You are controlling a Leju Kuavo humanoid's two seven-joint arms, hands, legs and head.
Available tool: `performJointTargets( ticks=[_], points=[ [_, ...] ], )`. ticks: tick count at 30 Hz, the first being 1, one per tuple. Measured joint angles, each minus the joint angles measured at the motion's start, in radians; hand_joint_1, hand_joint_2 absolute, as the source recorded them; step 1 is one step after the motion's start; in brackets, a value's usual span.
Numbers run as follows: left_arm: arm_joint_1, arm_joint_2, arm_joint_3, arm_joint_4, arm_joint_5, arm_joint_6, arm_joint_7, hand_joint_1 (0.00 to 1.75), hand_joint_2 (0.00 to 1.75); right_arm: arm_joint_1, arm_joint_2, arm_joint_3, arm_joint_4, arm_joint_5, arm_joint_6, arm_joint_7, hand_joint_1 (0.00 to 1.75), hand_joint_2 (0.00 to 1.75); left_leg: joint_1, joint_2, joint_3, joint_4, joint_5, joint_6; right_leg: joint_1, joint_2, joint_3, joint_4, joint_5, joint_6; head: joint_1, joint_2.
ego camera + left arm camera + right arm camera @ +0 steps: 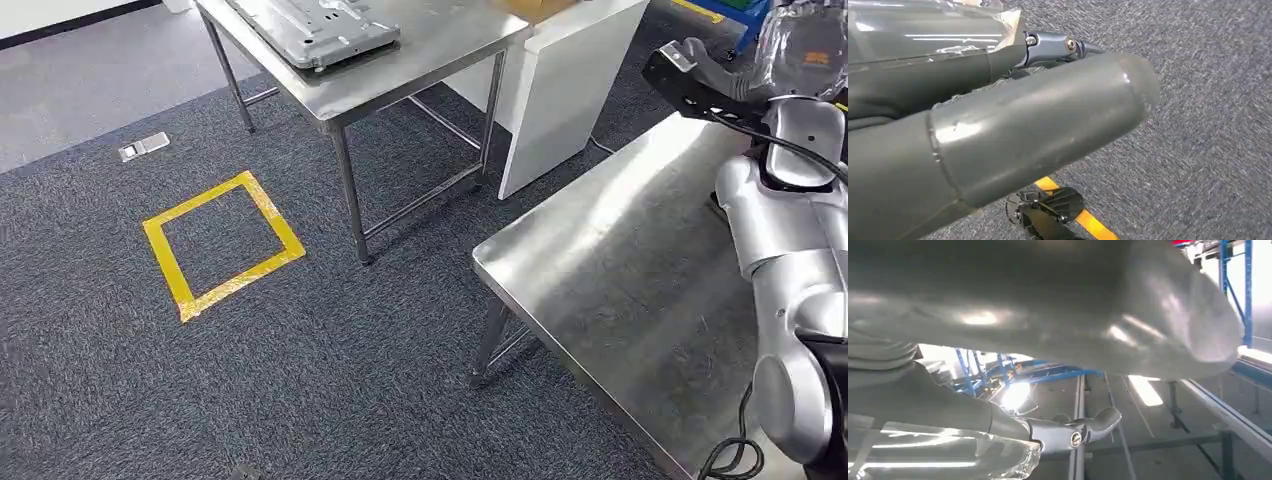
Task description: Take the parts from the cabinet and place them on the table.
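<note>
The right hand [800,45], raised beyond the near table [620,270], has a grip I cannot tell, so any part carried could slip unseen.

A yellow tape square [222,245] is stuck to the dark grey carpet [300,370], just beside the legs of a far steel table [440,45]. A small grey floor plate [144,146] lies near the carpet's edge. A white block [560,90] stands behind the far table
</note>
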Motion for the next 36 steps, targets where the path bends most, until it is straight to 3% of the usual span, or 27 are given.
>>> performJointTargets(
  ticks=[10, 11, 12, 14, 15, 16, 18, 20, 21, 24, 25, 26, 27, 29, 30, 32, 33, 34, 35, 36],
  points=[
    [0.001, 0.0, 0.001, 0.0, -0.023, -0.001, 0.015, 0.0, 0.0, -0.008, 0.019, 0.008, 0.018, 0.0, 0.015, 0.0, 0.0, 0.0, 0.0, 0.0, 0.0, 0.0, 0.0, 0.0, 0.0, 0.0, 0.001, -0.001, 0.0, 0.0, 0.0, 0.0],
    [0.001, 0.0, 0.001, 0.0, -0.024, -0.003, 0.015, 0.0, 0.0, -0.008, 0.02, 0.009, 0.02, 0.0, 0.015, 0.0, 0.0, 0.0, -0.002, -0.001, -0.002, 0.003, -0.001, 0.002, -0.002, 0.0, 0.004, -0.005, 0.002, 0.002, 0.0, 0.0],
    [0.001, 0.0, 0.001, 0.0, -0.025, -0.005, 0.015, 0.0, 0.0, -0.008, 0.02, 0.009, 0.023, 0.0, 0.015, 0.0, 0.0, 0.0, -0.002, -0.001, 0.001, 0.002, -0.003, 0.012, -0.017, 0.0, 0.005, -0.012, 0.004, 0.006, -0.002, 0.0],
    [0.002, 0.0, 0.0, 0.0, -0.03, -0.012, 0.016, 0.0, 0.0, -0.01, 0.017, 0.009, 0.026, 0.0, 0.015, 0.0, 0.0, 0.0, 0.005, 0.001, 0.017, -0.024, 0.017, 0.018, -0.006, 0.002, 0.017, -0.029, 0.016, 0.016, -0.001, 0.0],
    [0.001, -0.002, -0.001, 0.0, -0.033, -0.014, 0.017, 0.0, 0.0, -0.01, 0.013, 0.009, 0.029, 0.0, 0.014, 0.0, 0.0, 0.0, 0.016, 0.008, 0.03, -0.048, 0.03, 0.017, -0.004, -0.006, 0.013, -0.024, 0.006, 0.014, -0.001, 0.0],
    [0.001, -0.003, -0.002, 0.0, -0.033, -0.016, 0.018, 0.0, 0.0, -0.01, 0.008, 0.01, 0.031, 0.0, 0.014, 0.0, 0.0, 0.0, 0.015, 0.008, 0.039, -0.063, 0.037, 0.026, -0.004, -0.013, 0.006, -0.005, -0.016, 0.009, -0.001, 0.0],
    [0.001, -0.003, -0.002, 0.0, -0.034, -0.019, 0.018, 0.0, 0.0, -0.01, 0.001, 0.01, 0.037, -0.002, 0.014, -0.002, 0.0, 0.0, 0.018, 0.011, 0.039, -0.074, 0.044, 0.025, -0.007, -0.015, -0.043, 0.135, -0.091, 0.0, 0.001, 0.0],
    [0.002, -0.003, -0.002, 0.0, -0.034, -0.021, 0.018, 0.0, 0.0, -0.002, -0.003, 0.01, 0.043, -0.002, 0.014, -0.002, 0.0, 0.0, 0.021, 0.015, 0.036, -0.074, 0.046, 0.021, -0.017, -0.016, -0.07, 0.23, -0.126, 0.01, 0.0, 0.0],
    [0.002, -0.003, -0.002, 0.0, -0.034, -0.023, 0.018, 0.0, 0.0, 0.001, -0.003, 0.01, 0.046, -0.002, 0.014, -0.002, 0.0, 0.0, 0.023, 0.017, 0.034, -0.074, 0.048, 0.018, -0.022, -0.018, -0.056, 0.22, -0.121, 0.018, 0.001, 0.0],
    [0.002, -0.003, -0.002, 0.0, -0.035, -0.029, 0.018, 0.0, 0.0, 0.001, -0.003, 0.011, 0.05, 0.0, 0.014, -0.002, 0.0, 0.0, 0.039, 0.021, 0.024, -0.069, 0.054, -0.006, -0.048, -0.035, 0.088, -0.004, -0.058, 0.067, 0.001, 0.0],
    [0.002, 0.003, -0.002, -0.001, -0.035, -0.029, 0.017, 0.0, 0.0, 0.001, -0.003, 0.012, 0.051, 0.0, 0.015, -0.001, 0.0, 0.0, 0.04, 0.021, 0.02, -0.07, 0.057, -0.019, -0.047, -0.039, 0.116, -0.046, -0.075, 0.071, 0.004, 0.0],
    [0.002, 0.0, -0.002, -0.001, -0.036, -0.029, 0.016, 0.0, 0.0, 0.001, -0.001, 0.014, 0.053, 0.003, 0.017, -0.001, 0.0, 0.0, 0.037, 0.021, 0.018, -0.069, 0.058, -0.03, -0.028, -0.026, 0.117, -0.036, -0.047, 0.064, 0.003, 0.0],
    [0.003, 0.001, -0.002, -0.001, -0.036, -0.03, 0.015, 0.0, 0.0, 0.0, -0.005, 0.014, 0.055, 0.003, 0.018, 0.002, 0.0, 0.0, 0.034, 0.016, 0.019, -0.059, 0.059, -0.035, -0.034, -0.025, 0.114, -0.044, -0.054, 0.051, 0.002, 0.0],
    [0.004, 0.002, -0.002, -0.001, -0.036, -0.03, 0.015, 0.0, 0.0, 0.002, -0.002, 0.017, 0.055, 0.003, 0.018, 0.002, 0.0, 0.0, 0.039, 0.015, 0.017, -0.064, 0.068, -0.039, -0.039, -0.023, 0.107, -0.034, -0.054, 0.037, -0.005, 0.0],
    [0.004, 0.001, -0.002, 0.0, -0.036, -0.03, 0.015, 0.0, 0.0, 0.0, 0.0, 0.019, 0.055, 0.004, 0.018, 0.002, 0.0, 0.0, 0.045, 0.015, 0.01, -0.061, 0.064, -0.044, -0.04, -0.023, 0.102, -0.037, -0.048, 0.021, -0.006, 0.0],
    [0.004, 0.001, -0.003, 0.0, -0.036, -0.03, 0.014, 0.0, 0.0, -0.005, 0.002, 0.023, 0.056, 0.006, 0.019, 0.003, 0.0, 0.0, 0.044, 0.014, -0.017, 0.016, -0.019, -0.043, -0.033, -0.023, 0.093, -0.038, -0.037, 0.001, -0.008, 0.0],
    [0.004, 0.0, -0.002, 0.0, -0.037, -0.03, 0.015, 0.0, 0.0, -0.005, 0.003, 0.024, 0.056, 0.007, 0.019, 0.006, 0.0, 0.0, 0.043, 0.013, -0.044, 0.093, -0.067, -0.043, -0.028, -0.023, 0.086, -0.038, -0.032, -0.007, -0.01, 0.0],
    [0.004, 0.001, -0.002, 0.0, -0.037, -0.03, 0.014, 0.0, 0.0, -0.004, 0.005, 0.025, 0.056, 0.007, 0.019, 0.008, 0.0, 0.0, 0.043, 0.013, -0.066, 0.153, -0.098, -0.042, -0.022, -0.023, 0.08, -0.037, -0.028, -0.013, -0.01, 0.0],
    [0.004, 0.001, -0.002, 0.0, -0.037, -0.03, 0.014, 0.0, 0.0, -0.003, 0.006, 0.026, 0.06, 0.007, 0.018, 0.01, 0.0, 0.0, 0.039, 0.013, -0.085, 0.218, -0.123, -0.036, -0.013, -0.023, 0.07, -0.037, -0.021, -0.023, -0.009, 0.0],
    [0.004, 0.001, -0.002, 0.0, -0.037, -0.03, 0.014, 0.0, 0.0, -0.003, 0.006, 0.026, 0.062, 0.007, 0.018, 0.01, 0.0, 0.0, 0.035, 0.013, -0.078, 0.222, -0.118, -0.029, -0.006, -0.022, 0.064, -0.037, -0.016, -0.029, -0.01, 0.0]
  ],
)
